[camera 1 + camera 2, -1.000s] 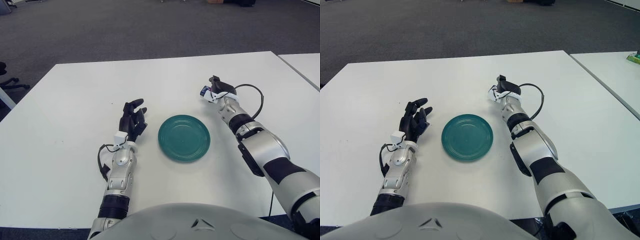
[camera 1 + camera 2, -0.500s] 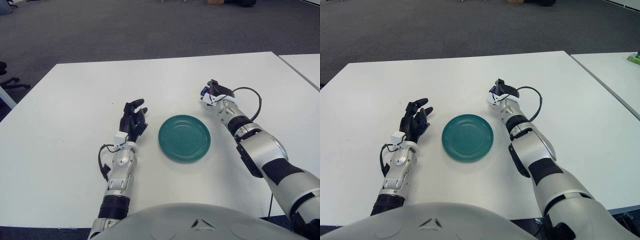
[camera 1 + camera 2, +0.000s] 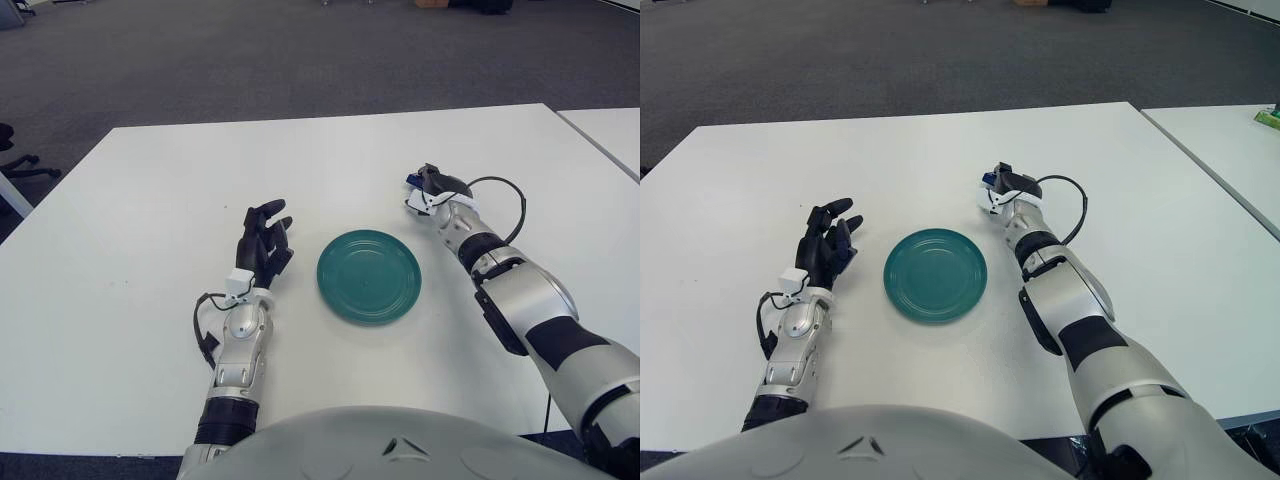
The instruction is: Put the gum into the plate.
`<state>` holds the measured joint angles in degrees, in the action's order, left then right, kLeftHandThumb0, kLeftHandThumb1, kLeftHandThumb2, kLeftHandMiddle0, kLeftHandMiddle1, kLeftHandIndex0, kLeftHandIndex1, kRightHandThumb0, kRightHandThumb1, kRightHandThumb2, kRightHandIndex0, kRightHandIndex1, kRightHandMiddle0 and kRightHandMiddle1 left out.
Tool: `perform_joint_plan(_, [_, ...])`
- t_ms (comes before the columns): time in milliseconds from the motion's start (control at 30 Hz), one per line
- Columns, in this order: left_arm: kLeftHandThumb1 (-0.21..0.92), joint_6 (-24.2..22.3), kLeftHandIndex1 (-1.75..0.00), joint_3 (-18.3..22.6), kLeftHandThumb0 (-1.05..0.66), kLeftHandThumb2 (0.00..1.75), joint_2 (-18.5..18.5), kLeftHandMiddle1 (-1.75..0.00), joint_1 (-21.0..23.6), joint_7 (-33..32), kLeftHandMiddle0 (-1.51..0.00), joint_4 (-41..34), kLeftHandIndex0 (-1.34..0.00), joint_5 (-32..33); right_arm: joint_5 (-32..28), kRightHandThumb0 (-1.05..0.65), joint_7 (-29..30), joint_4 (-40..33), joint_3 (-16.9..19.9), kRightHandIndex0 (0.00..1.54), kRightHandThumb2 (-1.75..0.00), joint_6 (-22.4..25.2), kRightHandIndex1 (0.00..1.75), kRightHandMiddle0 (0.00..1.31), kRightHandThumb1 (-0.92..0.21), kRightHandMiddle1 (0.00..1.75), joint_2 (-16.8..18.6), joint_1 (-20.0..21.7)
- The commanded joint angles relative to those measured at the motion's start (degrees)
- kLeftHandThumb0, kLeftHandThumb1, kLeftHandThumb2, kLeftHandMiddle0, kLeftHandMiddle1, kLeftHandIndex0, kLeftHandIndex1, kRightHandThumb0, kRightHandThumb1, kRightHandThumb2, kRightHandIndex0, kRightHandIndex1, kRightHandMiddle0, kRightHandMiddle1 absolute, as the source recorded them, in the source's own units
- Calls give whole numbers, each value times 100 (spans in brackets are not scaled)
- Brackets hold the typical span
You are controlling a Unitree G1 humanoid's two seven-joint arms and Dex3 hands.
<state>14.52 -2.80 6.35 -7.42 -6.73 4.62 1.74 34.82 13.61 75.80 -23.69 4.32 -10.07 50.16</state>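
A round teal plate [image 3: 368, 275] lies on the white table [image 3: 150, 200], with nothing in it. The gum [image 3: 411, 181] is a small blue pack up and to the right of the plate, on or just above the tabletop. My right hand [image 3: 430, 186] is low over it, dark fingers curled around it, so only its left end shows. My left hand [image 3: 264, 240] shows to the left of the plate, palm facing it, fingers spread and holding nothing.
A black cable [image 3: 505, 200] loops off my right wrist above the table. A second white table [image 3: 610, 130] stands close on the right across a narrow gap. Grey carpet [image 3: 300, 50] lies beyond the far edge.
My right hand has moved only slightly and is still over the gum. The left hand has shifted slightly. The plate has not moved.
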Motion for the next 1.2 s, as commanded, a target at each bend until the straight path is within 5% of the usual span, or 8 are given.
perform_joint_plan(0, [92, 76, -116, -49, -74, 76, 196, -83, -58, -74, -39, -117, -24, -27, -90, -75, -187, 128, 35, 29, -50, 70, 15, 0, -92, 51, 30, -246])
perform_joint_plan(467, [92, 167, -116, -99, -72, 73, 258, -85, -251, -82, -39, -271, -25, 110, -71, -77, -250, 189, 9, 33, -50, 106, 13, 0, -92, 55, 104, -384])
perform_joint_plan(1167, [92, 191, -115, -121, -76, 72, 239, -86, 61, -120, -38, -38, -26, 128, 459, -75, -230, 204, -625, 47, -56, 27, 19, 0, -92, 60, -62, -344])
